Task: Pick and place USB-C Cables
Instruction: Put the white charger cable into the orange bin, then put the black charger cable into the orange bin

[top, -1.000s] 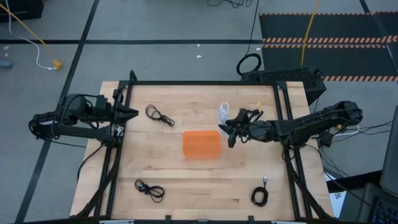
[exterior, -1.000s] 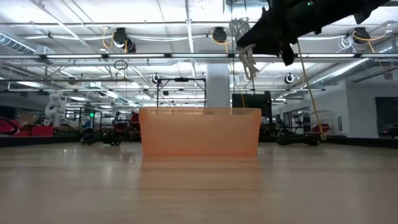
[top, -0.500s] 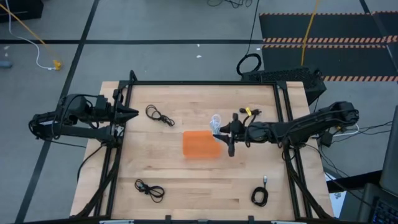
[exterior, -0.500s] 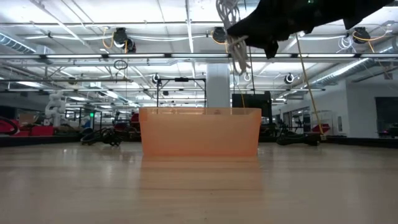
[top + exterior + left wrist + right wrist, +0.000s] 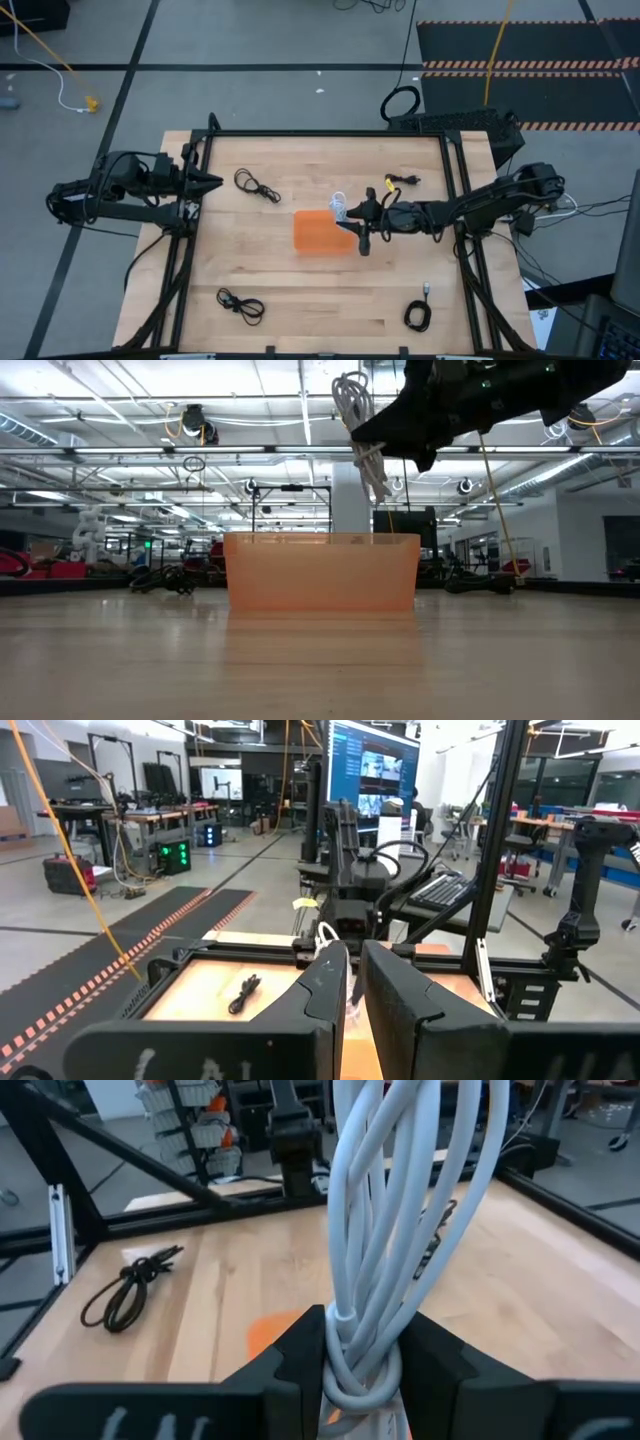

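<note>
The white USB-C cable [image 5: 339,207] is a small coil held in my right gripper [image 5: 349,218], above the far right corner of the orange tray [image 5: 318,234]. In the low view the white cable [image 5: 358,432] hangs high over the tray [image 5: 322,572]. Several black cables lie in loose coils on the wood: one far left [image 5: 256,185], one near left [image 5: 240,303], one near right [image 5: 417,315], and one far right [image 5: 400,182]. My left gripper [image 5: 208,181] is shut and waits at the table's left edge. My right gripper [image 5: 362,1345] pinches the white cable between its two fingers at the wrapped, knotted end of the coil [image 5: 362,1365]. The fingers come from the table's right, about level. The cable's loops [image 5: 400,1200] stick out past the fingertips, and the whole cable is lifted clear above the tray.
The table's metal frame [image 5: 330,133] runs round the wooden top. A large black cable loop [image 5: 400,103] and a yellow cable lie on the floor beyond the far edge. Bare wood shows between the tray and the near edge [image 5: 330,290].
My right gripper has moved toward the table's left, carrying the white cable from right of the tray to above the tray's far right corner. The cable has stayed in the hold, clear of the table.
</note>
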Robot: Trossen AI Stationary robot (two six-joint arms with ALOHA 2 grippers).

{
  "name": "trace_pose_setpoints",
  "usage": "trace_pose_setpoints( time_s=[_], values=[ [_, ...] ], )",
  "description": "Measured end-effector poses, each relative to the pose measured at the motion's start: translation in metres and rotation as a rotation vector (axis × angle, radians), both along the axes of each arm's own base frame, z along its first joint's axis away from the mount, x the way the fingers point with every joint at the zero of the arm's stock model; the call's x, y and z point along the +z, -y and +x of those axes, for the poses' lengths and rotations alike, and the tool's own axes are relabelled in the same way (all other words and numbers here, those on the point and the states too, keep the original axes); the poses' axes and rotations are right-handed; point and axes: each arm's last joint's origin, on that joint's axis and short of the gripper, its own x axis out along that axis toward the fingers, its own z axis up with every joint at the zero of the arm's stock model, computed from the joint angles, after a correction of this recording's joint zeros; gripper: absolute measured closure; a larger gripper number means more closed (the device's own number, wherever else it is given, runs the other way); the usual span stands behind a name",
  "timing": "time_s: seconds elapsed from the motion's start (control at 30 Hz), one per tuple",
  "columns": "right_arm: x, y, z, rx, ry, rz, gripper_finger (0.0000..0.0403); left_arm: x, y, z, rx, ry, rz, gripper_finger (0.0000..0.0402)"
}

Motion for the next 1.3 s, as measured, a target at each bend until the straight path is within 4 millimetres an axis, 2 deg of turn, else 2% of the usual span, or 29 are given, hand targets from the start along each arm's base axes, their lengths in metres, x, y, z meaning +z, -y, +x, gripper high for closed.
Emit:
trace_pose_setpoints(
  time_s=[0.37, 0.67, 0.83, 1.3],
  values=[
    [-0.018, -0.003, 0.007, -0.009, -0.054, 0.039, 0.0315, 0.000, 0.000, 0.000, 0.000, 0.000, 0.000, 0.0360],
    [-0.019, -0.003, 0.006, -0.013, -0.062, 0.050, 0.0285, 0.000, 0.000, 0.000, 0.000, 0.000, 0.000, 0.0360],
    [-0.019, -0.003, 0.006, -0.007, -0.065, 0.025, 0.0246, 0.000, 0.000, 0.000, 0.000, 0.000, 0.000, 0.0360],
    [-0.019, 0.002, 0.007, -0.012, -0.073, -0.024, 0.0098, 0.000, 0.000, 0.000, 0.000, 0.000, 0.000, 0.0360]
  ],
)
